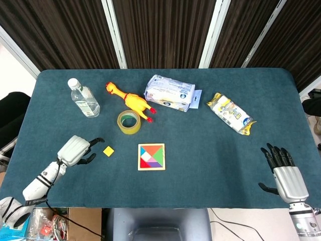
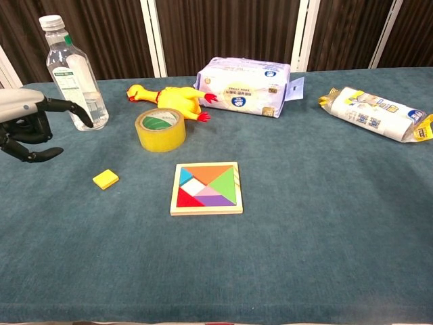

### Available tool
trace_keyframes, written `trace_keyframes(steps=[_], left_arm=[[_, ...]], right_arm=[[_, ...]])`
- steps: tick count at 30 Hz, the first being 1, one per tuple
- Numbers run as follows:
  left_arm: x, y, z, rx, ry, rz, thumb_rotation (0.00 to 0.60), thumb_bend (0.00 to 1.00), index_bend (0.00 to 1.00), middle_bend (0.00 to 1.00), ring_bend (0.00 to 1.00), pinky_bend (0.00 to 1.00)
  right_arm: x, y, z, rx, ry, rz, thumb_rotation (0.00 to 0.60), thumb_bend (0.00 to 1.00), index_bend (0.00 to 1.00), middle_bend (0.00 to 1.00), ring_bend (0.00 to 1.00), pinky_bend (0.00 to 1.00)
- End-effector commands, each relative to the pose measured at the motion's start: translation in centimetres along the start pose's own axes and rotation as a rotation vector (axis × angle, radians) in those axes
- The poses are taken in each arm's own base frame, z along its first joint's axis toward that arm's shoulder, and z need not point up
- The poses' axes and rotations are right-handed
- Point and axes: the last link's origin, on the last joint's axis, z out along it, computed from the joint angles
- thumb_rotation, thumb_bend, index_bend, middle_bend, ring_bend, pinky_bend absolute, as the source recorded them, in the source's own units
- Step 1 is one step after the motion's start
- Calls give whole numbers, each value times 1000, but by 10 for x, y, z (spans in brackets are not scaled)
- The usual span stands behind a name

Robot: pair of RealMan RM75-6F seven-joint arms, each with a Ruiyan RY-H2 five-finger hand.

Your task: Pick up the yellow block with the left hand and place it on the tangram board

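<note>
The small yellow block (image 1: pixel 108 150) (image 2: pixel 105 179) lies flat on the teal table, left of the tangram board (image 1: pixel 151 156) (image 2: pixel 207 187), a wooden square tray filled with coloured pieces. My left hand (image 1: pixel 76 150) (image 2: pixel 30 125) hovers just left of the block with its fingers apart and nothing in them; the fingertips stop short of the block. My right hand (image 1: pixel 285 173) rests open at the table's front right edge, far from both; the chest view does not show it.
A roll of yellow tape (image 1: pixel 129 122) sits behind the board, with a rubber chicken (image 1: pixel 129 101) and a water bottle (image 1: pixel 84 98) further back left. A tissue pack (image 1: pixel 170 93) and a wipes packet (image 1: pixel 230 113) lie at the back.
</note>
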Motion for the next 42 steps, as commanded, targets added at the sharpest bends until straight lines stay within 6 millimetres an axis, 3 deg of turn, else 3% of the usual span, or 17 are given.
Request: trace_keyframes(steps=[1, 4, 17, 42], left_arm=[[-6, -1, 8, 1, -22, 14, 600, 388, 169, 1000, 1000, 1000], [-12, 0, 14, -9, -28, 28, 600, 384, 153, 1000, 1000, 1000], [-44, 4, 35, -65, -83, 140, 600, 379, 247, 1000, 1000, 1000], [-61, 0, 52, -47, -120, 195, 600, 374, 283, 1000, 1000, 1000]], right_arm=[[0, 0, 0, 0, -3, -1, 600, 170, 0, 0, 0, 0], [-2, -1, 1, 1, -7, -3, 600, 170, 0, 0, 0, 0], [-5, -4, 1, 10, -22, -11, 600, 170, 0, 0, 0, 0], [-5, -4, 0, 14, -30, -6, 600, 170, 0, 0, 0, 0]])
